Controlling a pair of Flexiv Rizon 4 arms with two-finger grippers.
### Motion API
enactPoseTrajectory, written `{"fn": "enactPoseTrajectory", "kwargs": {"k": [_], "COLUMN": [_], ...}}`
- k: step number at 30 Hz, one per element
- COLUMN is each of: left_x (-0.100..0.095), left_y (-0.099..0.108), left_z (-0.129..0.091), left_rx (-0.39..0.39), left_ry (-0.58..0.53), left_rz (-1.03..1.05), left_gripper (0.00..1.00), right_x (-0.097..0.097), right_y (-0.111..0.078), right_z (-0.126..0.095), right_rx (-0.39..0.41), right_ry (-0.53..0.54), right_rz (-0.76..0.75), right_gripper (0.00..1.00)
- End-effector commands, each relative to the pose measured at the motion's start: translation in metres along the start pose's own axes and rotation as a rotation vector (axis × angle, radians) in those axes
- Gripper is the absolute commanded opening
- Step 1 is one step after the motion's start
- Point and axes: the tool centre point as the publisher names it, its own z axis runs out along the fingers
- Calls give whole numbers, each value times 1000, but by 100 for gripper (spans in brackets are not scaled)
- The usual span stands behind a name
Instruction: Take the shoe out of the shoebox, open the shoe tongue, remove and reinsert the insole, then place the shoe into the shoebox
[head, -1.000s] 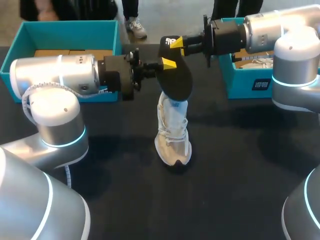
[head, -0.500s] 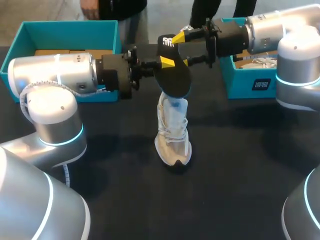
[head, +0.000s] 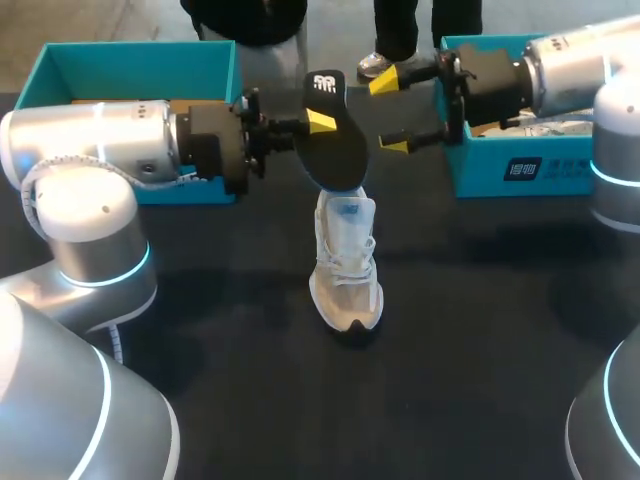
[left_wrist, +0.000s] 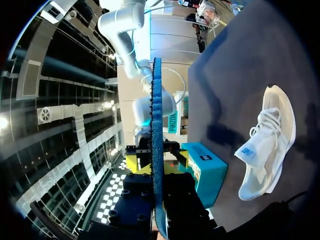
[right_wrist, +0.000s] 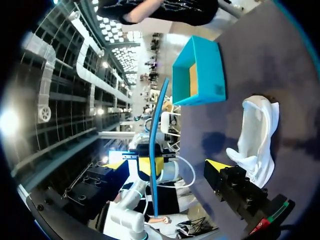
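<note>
Sideways, left end effector (head: 318, 123) on insole (head: 333, 152), above shoe (head: 345, 265).

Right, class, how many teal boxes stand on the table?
2. The left box is behind the left arm; the right box is under the right arm. None appears hidden.

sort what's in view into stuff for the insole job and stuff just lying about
Job: insole, held by left gripper; white shoe; right gripper, open; left teal box, probably the shoebox.
Lying about: right teal box, holding something white.
</note>
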Motion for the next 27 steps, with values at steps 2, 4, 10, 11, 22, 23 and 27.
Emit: {"fn": "enactPoseTrajectory", "kwargs": {"k": [2,4,10,11,22,23,27], "left_x": [-1,-1,-2,-2,0,0,-1], "left_y": [-2,-3,-5,-7,-17,-18,-20], "left_z": [-2,-3,-5,-5,-11,-11,-12], "left_rx": [1,2,3,6,27,30,45], "left_ry": [0,2,5,7,14,13,7], "left_rz": [-2,-1,3,6,-7,-8,-19], "left_gripper": [0,0,0,0,0,0,0], "right_x": [6,6,6,6,3,2,-8], "right_y": [-15,-15,-15,-15,-19,-21,-33], "right_z": [-11,-11,-11,-11,-15,-17,-28], "right_rx": [-33,-33,-33,-33,-42,-41,-61], "right_ry": [-31,-31,-31,-31,-18,-20,-18], "right_rz": [-12,-12,-12,-12,-25,-30,-20], "right_gripper": [100,100,100,100,100,100,100]}}
